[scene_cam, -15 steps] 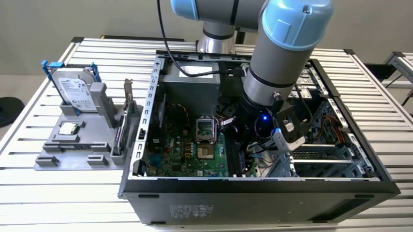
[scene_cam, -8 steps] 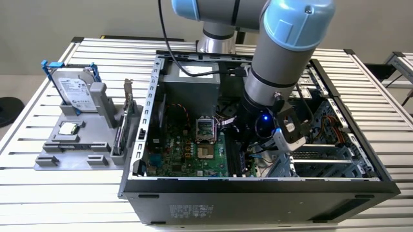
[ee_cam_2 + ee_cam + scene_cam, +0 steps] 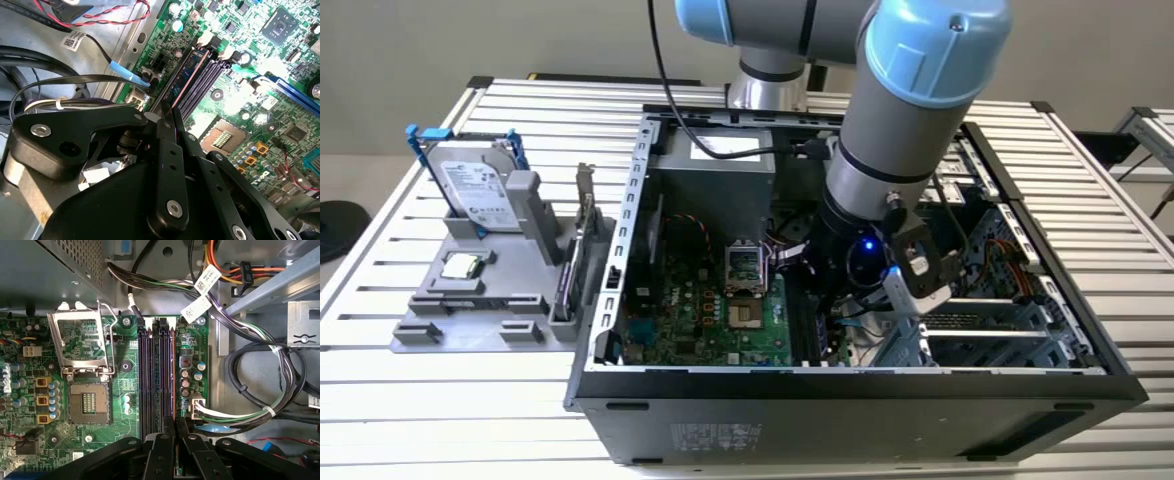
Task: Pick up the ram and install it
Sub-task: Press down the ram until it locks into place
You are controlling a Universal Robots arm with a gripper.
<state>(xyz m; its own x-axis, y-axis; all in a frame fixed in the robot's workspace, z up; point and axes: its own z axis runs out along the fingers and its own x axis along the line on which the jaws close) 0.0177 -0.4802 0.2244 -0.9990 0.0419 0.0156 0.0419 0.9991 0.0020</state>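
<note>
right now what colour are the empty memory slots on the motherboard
Dark purple memory slots on the green motherboard, clearest in the first wrist view.

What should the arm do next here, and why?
Probably press the ram straight down. The gripper is shut on it, and in both wrist views it stands edge-on in line with the outermost of the slots. Whether it is fully seated I cannot tell.

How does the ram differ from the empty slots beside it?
The ram is a thin board standing on edge with a blue label; the empty slots are bare dark-purple channels. The claw grips the ram near its middle; the empty slots are untouched. Both run parallel, side by side, on the green motherboard.
</note>
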